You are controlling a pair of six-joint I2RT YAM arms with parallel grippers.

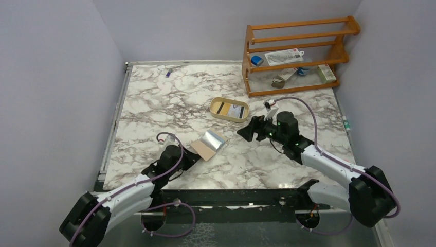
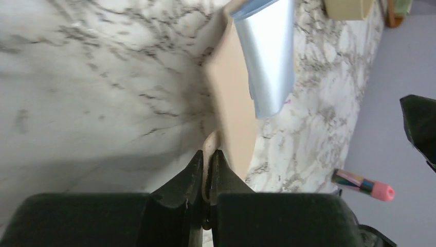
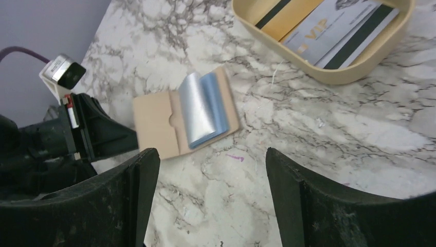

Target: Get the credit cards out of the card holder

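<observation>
The tan card holder lies open on the marble table, left of centre. Pale blue and silvery credit cards stick out of its far half. My left gripper is shut on the holder's near edge, with the tan flap pinched between its fingers. My right gripper hangs open above bare marble, to the right of the holder, with nothing between its fingers. In the right wrist view the left gripper shows at the holder's left edge.
An oval tan tray behind the right gripper holds two striped cards. A wooden rack with small items stands at the back right. A purple marker lies at the back left, and grey walls close in the table.
</observation>
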